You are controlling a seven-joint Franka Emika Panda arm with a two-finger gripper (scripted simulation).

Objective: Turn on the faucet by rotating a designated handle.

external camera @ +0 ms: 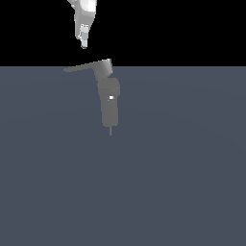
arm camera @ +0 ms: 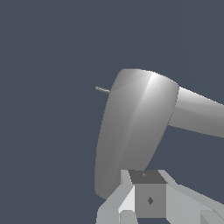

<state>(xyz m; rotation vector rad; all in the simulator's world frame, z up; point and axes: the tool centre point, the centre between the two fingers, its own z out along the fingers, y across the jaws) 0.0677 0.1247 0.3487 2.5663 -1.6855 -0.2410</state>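
The faucet (external camera: 109, 98) is a plain grey fixture with an upright rounded body, a tiny white dot and an angular top block. Its handle (external camera: 81, 67) is a long thin lever that tapers to a point toward the exterior view's left. My gripper (external camera: 84, 43) hangs a little above the lever's middle, apart from it, with its fingers together and nothing between them. In the wrist view the faucet (arm camera: 135, 127) looms large and rounded just beyond my gripper (arm camera: 148, 192). A grey limb (arm camera: 199, 113) runs off one side; I cannot tell which part it is.
A flat blue-grey floor (external camera: 182, 182) surrounds the faucet. A thin pin (external camera: 111, 129) sticks out below the faucet's body, and the pin (arm camera: 103, 89) also shows in the wrist view. The white arm (external camera: 86, 12) comes down from above.
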